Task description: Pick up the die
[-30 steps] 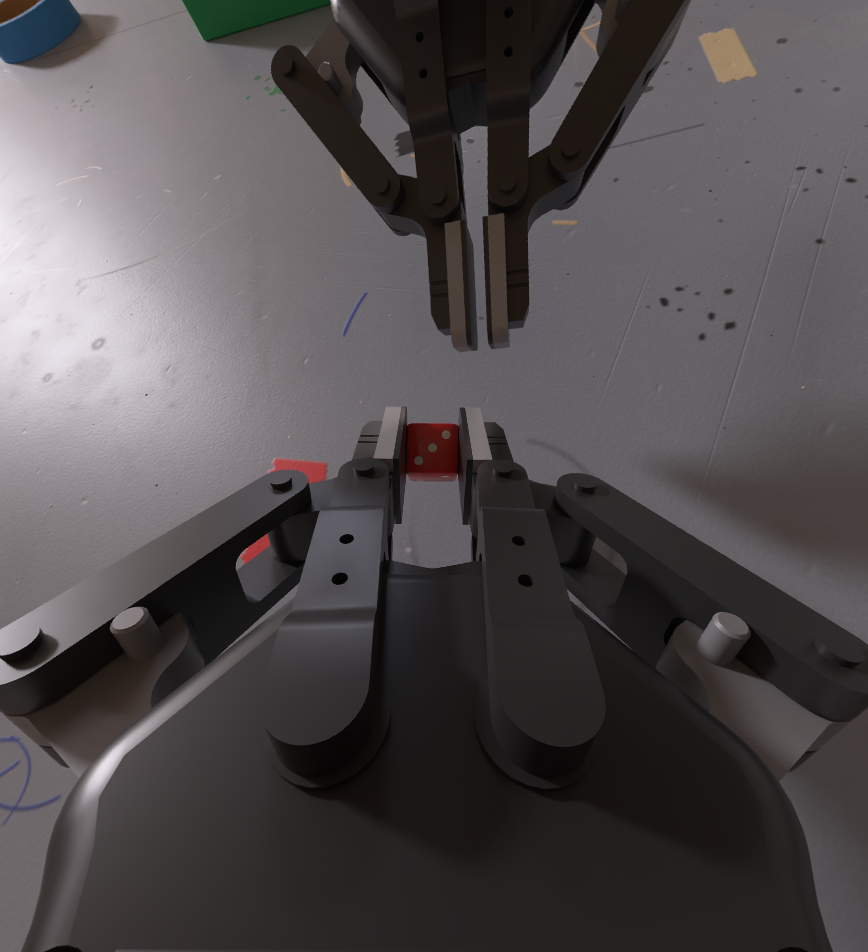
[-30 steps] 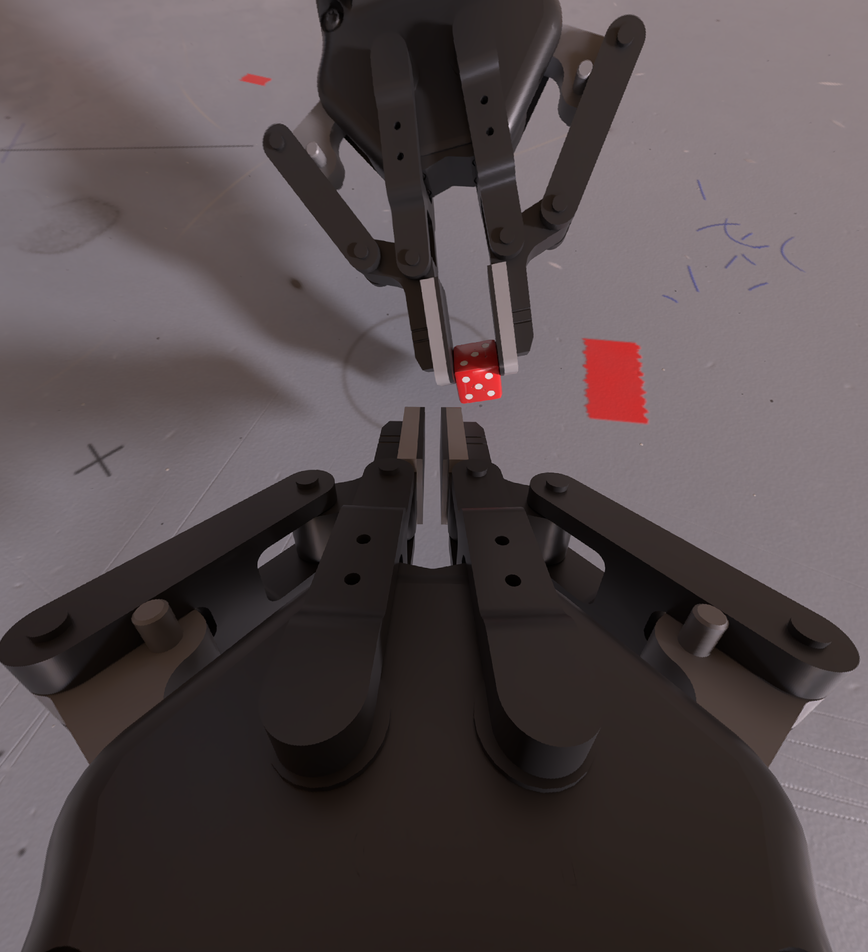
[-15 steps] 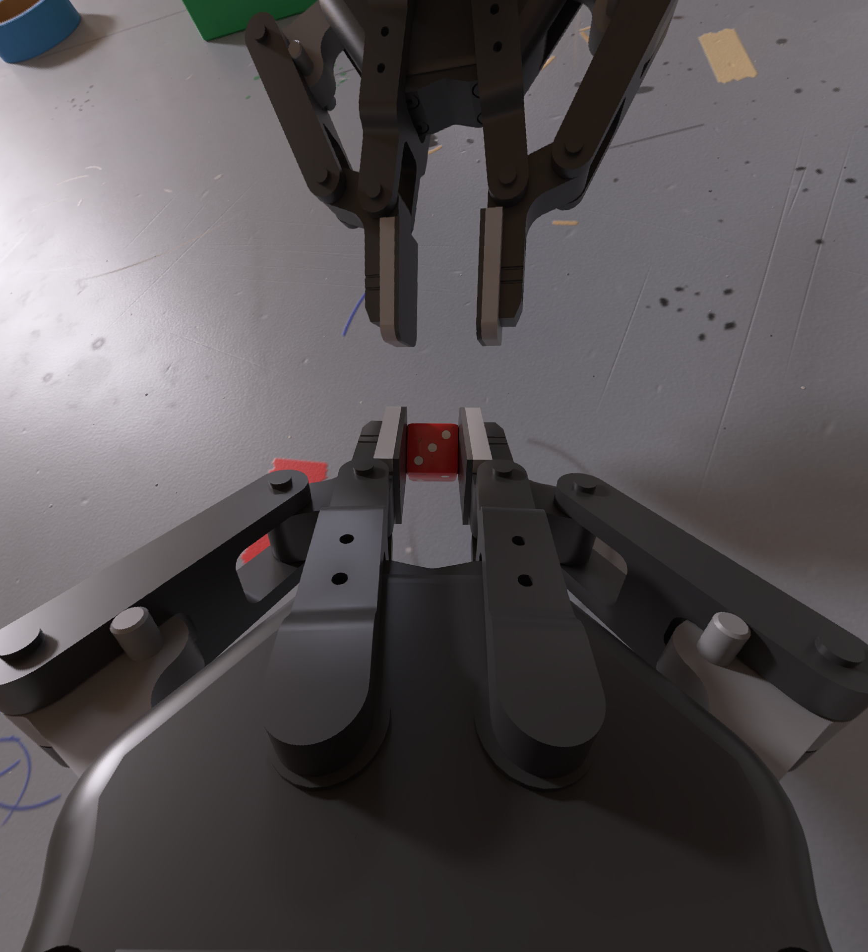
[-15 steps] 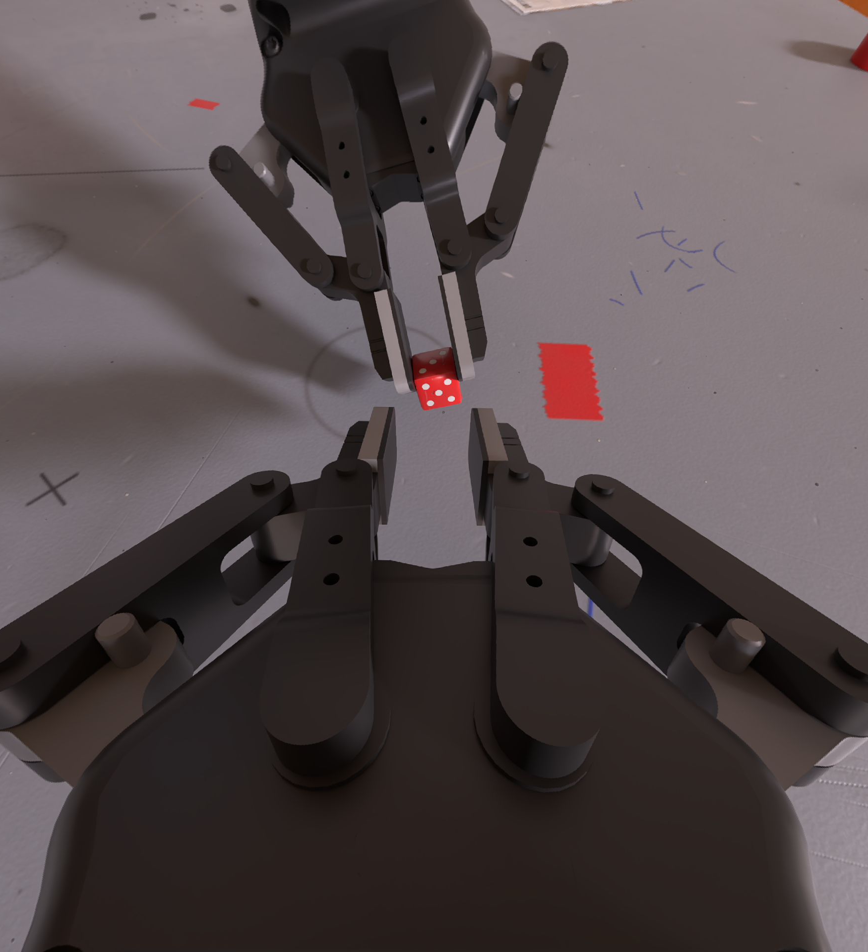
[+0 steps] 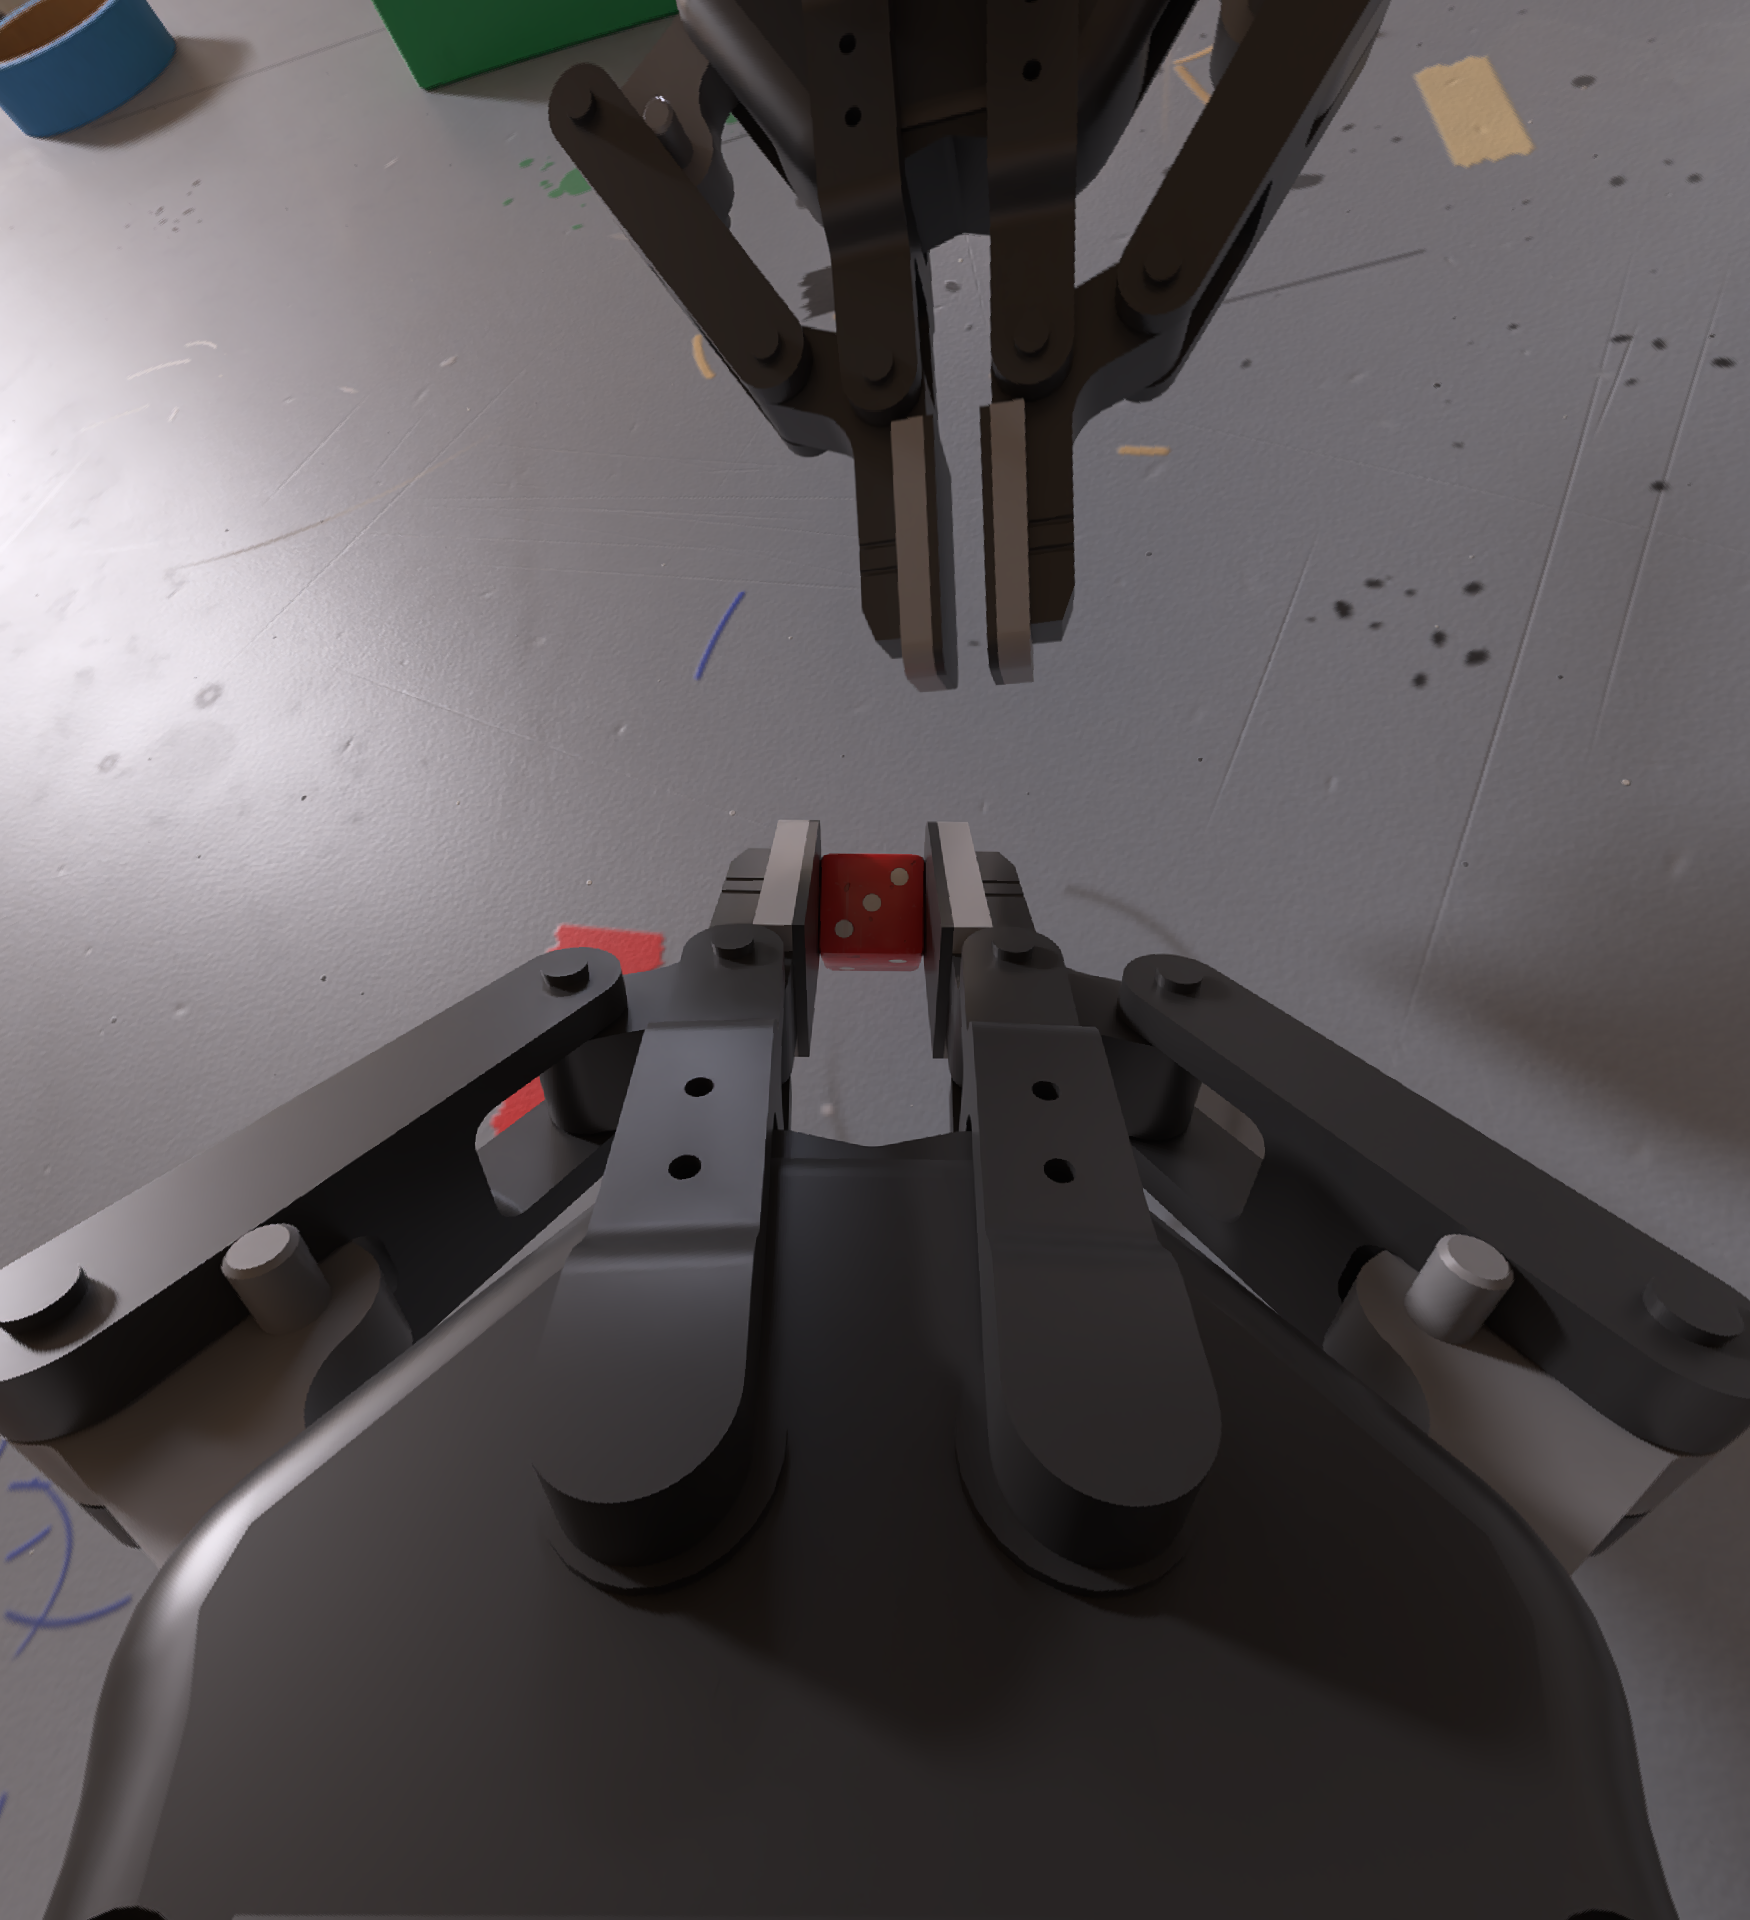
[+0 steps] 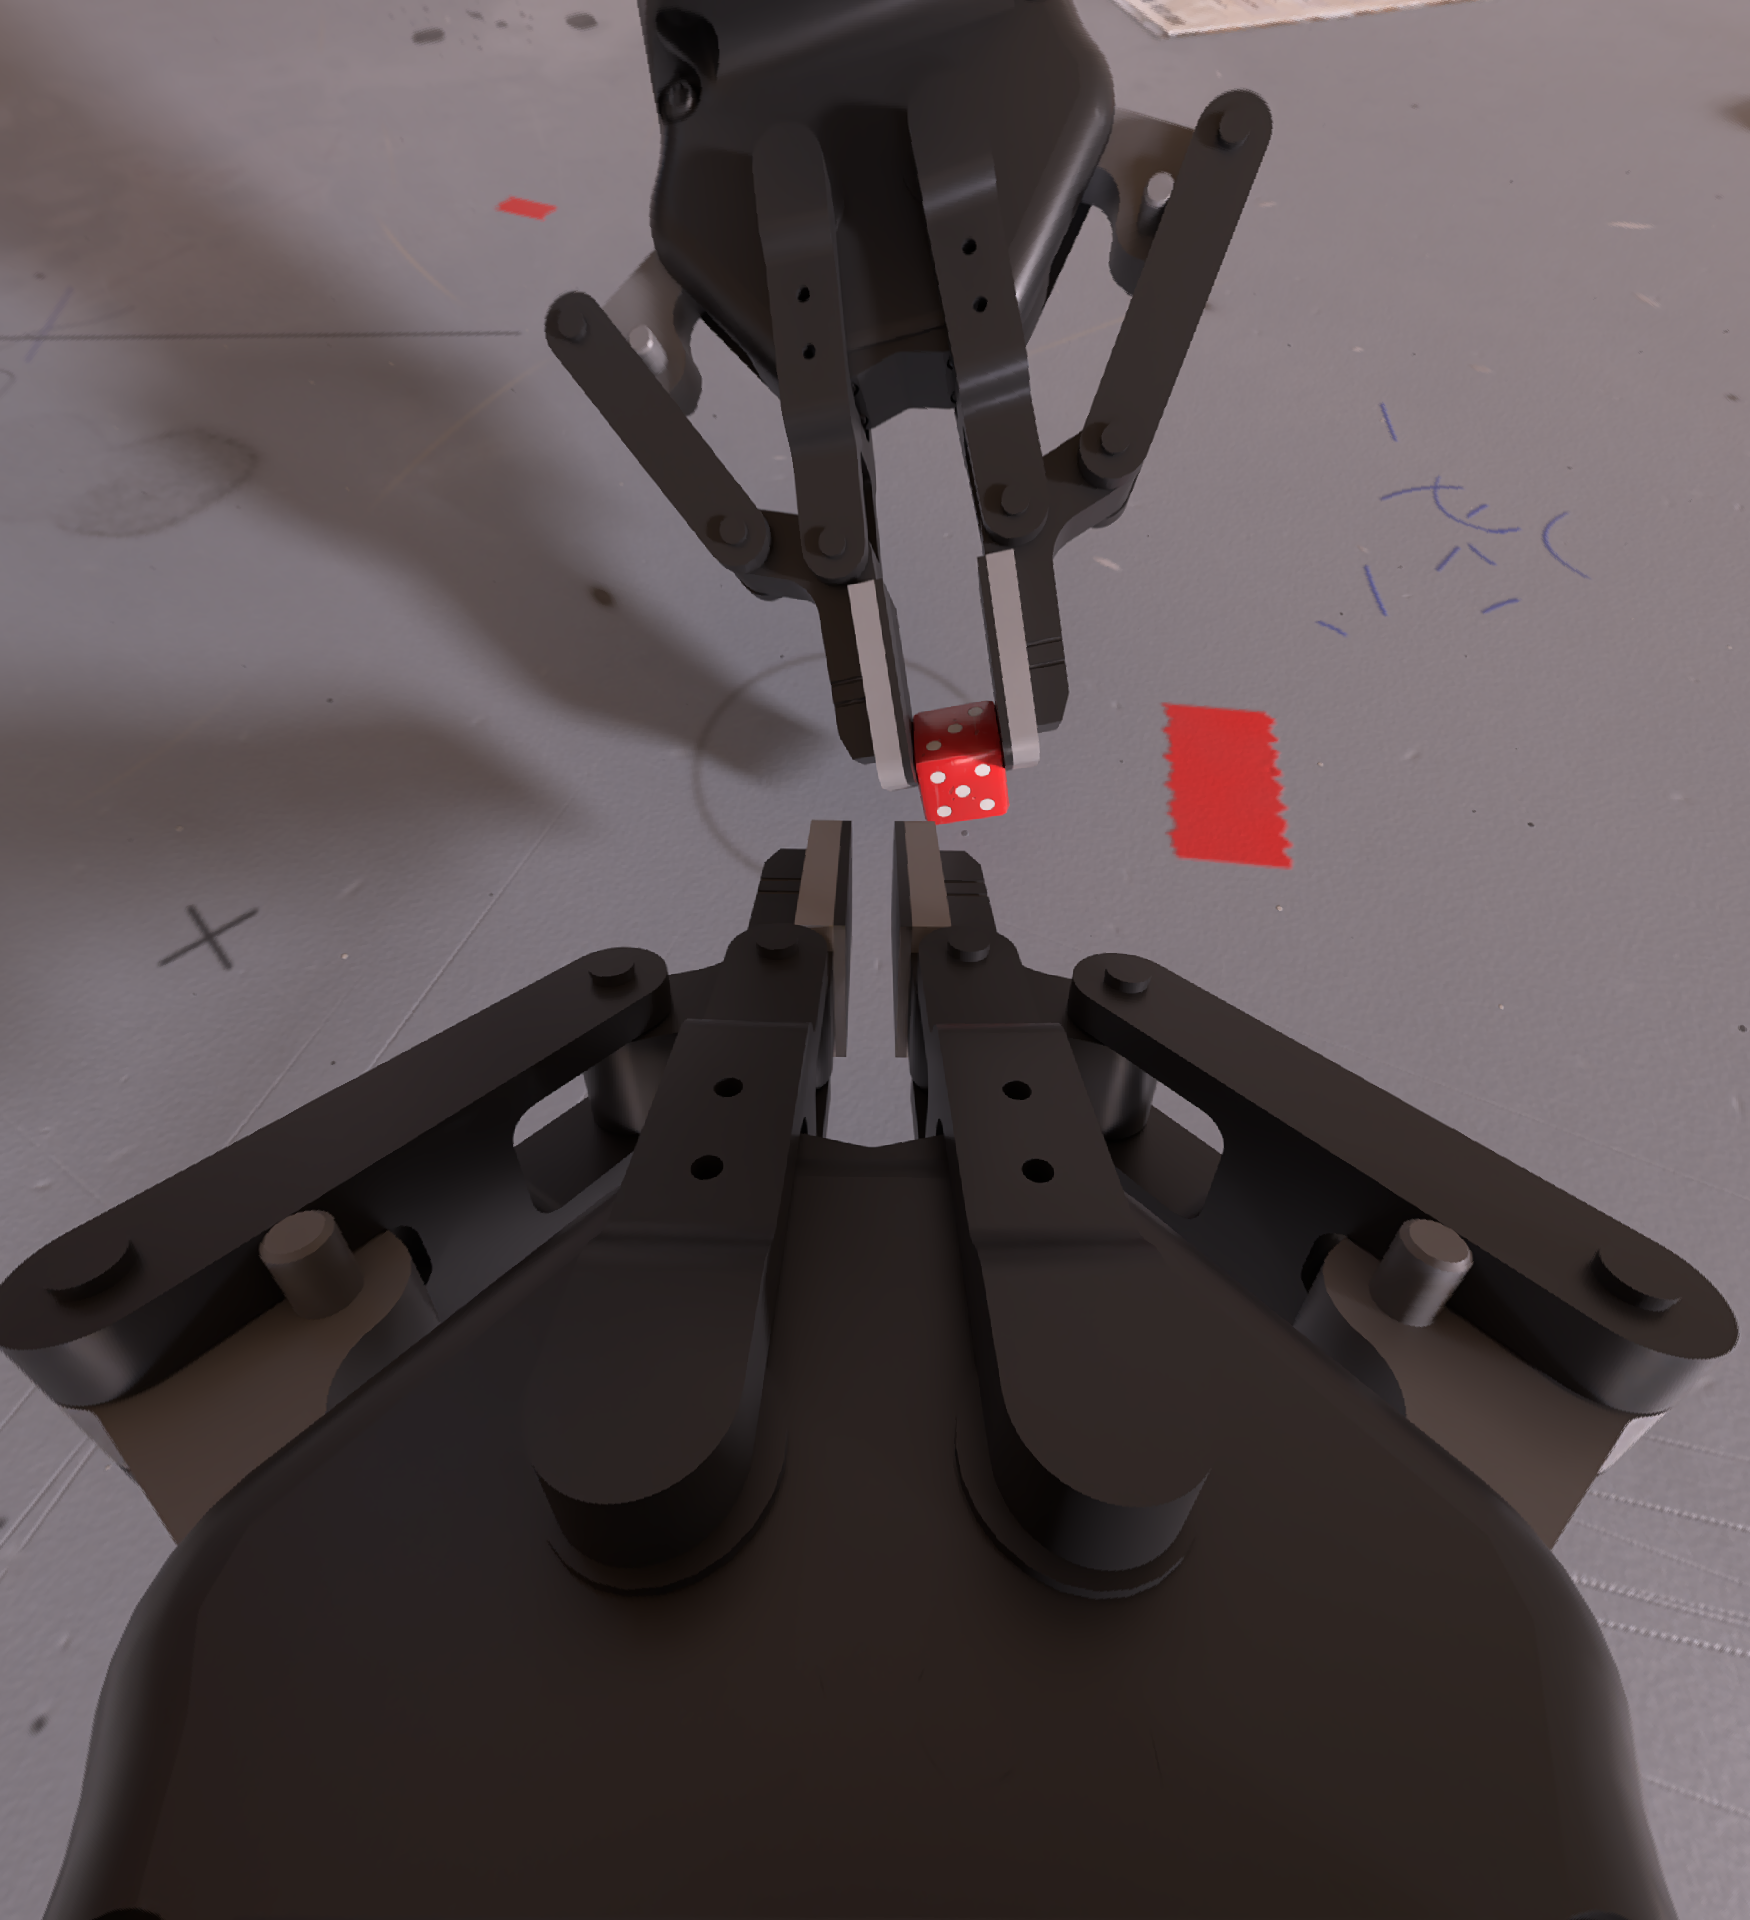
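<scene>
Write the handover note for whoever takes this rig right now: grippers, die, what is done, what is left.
Left gripper: shut on the red die, which sits between its fingers near the tips.
Right gripper: nearly shut and empty, only a narrow slit between its fingers; it faces the left gripper tip to tip, with a gap between them.
Die: in the right wrist view it appears off the grey table, though the gap under it is hard to judge. A red tape patch lies on the table beside it.
Done: die grasped.
Left: confirm the lift is clear; keep the right gripper off the die.
</scene>
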You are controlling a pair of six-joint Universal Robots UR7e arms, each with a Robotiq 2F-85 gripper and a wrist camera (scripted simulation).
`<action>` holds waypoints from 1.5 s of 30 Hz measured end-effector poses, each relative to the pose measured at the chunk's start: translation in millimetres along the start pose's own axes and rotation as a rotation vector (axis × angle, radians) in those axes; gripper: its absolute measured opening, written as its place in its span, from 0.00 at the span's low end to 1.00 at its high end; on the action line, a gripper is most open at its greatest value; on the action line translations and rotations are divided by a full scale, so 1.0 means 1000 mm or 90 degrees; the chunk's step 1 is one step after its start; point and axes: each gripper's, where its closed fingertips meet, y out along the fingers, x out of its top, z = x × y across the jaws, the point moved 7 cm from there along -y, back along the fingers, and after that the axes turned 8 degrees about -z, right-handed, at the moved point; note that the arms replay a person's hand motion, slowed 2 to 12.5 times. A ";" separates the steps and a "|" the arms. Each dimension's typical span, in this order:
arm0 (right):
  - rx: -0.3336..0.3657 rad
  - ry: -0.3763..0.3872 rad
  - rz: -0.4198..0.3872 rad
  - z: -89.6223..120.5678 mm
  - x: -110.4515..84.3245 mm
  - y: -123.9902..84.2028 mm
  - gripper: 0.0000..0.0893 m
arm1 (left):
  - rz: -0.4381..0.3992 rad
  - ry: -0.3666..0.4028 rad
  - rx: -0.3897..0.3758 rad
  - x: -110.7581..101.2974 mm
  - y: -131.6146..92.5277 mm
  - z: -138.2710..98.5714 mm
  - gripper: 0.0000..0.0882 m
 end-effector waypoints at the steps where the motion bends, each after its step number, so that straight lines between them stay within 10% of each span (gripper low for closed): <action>1: 0.003 0.004 -0.005 0.000 0.000 -0.001 0.06 | 0.000 0.000 0.000 0.000 0.000 0.000 0.20; 16: -0.054 0.009 0.003 -0.009 0.000 0.002 0.29 | 0.002 -0.004 -0.003 0.000 0.000 0.000 0.20; 32: -0.006 0.015 0.012 -0.001 -0.002 0.001 0.10 | 0.002 -0.005 -0.004 0.000 0.000 0.000 0.20; 45: -0.063 0.021 0.012 -0.009 -0.002 0.001 0.28 | 0.002 -0.006 -0.005 0.000 0.000 0.001 0.20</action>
